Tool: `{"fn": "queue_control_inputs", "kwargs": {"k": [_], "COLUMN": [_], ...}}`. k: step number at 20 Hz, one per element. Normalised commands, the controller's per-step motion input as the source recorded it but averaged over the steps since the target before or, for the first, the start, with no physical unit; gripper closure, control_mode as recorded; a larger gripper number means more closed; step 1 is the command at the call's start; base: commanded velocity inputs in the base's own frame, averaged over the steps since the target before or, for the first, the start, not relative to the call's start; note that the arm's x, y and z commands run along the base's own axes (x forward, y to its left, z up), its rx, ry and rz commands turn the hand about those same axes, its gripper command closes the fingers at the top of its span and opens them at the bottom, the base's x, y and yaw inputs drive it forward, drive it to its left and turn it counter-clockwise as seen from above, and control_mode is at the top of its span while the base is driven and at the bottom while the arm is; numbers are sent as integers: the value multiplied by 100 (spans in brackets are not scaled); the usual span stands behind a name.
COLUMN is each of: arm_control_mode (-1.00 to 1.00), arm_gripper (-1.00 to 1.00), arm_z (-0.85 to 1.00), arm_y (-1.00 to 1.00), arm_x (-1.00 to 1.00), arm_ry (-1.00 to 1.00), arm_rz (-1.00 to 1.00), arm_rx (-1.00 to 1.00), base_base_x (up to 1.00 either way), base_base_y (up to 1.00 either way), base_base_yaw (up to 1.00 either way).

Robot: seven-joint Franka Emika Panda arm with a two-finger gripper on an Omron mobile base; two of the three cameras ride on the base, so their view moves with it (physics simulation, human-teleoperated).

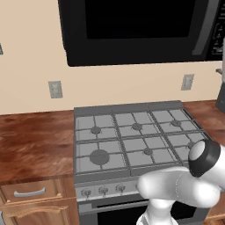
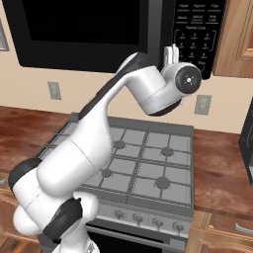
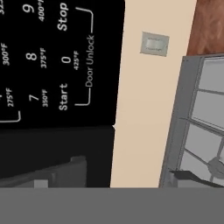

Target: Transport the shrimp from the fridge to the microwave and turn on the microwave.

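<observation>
1. The arm is up at the microwave point(image 2: 99, 32); its end effector point(image 2: 171, 54) sits right at the keypad panel point(image 2: 197, 29) on the right side, fingers pointing up against the black face; the jaws stand wide apart with nothing between them.
2. The dark glass door looks closed in both base views; the shrimp cannot be seen anywhere, so whether it lies behind that door cannot be told; the fridge is out of frame too.
3. Judging by the position, the carrying part seems to be behind the robot and the switching-on is what remains; the hand view looks straight at the Start key point(image 3: 64, 97), rolled sideways, with Stop point(image 3: 62, 17) and Door Unlock printed nearby.
4. The press itself is not yet made, as far as one can tell; the risk is a wide-open finger landing on a neighbouring key instead of Start.
5. Around: the grey gas stove point(image 1: 132, 136) directly below; wooden worktop point(image 1: 30, 140) on either side; wall outlets point(image 1: 55, 89) on the beige wall; nothing stands between finger and keypad.
</observation>
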Motion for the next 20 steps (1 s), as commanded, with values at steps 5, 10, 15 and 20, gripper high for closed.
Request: {"fn": "queue_control_inputs", "kwargs": {"k": [5, 10, 15, 20], "arm_control_mode": [-100, -100, -100, -100], "arm_gripper": [-100, -100, -100, -100], "arm_z": [0, 0, -3, -1], "arm_y": [-25, -14, -12, -20], "arm_x": [12, 20, 19, 19], "arm_ry": [-3, -2, 0, 0], "arm_rz": [0, 0, 0, 0], "arm_rx": [2, 3, 4, 6], "base_base_x": [0, 0, 0, 0], "base_base_y": [0, 0, 0, 0], "base_base_yaw": [0, 0, 0, 0]}}
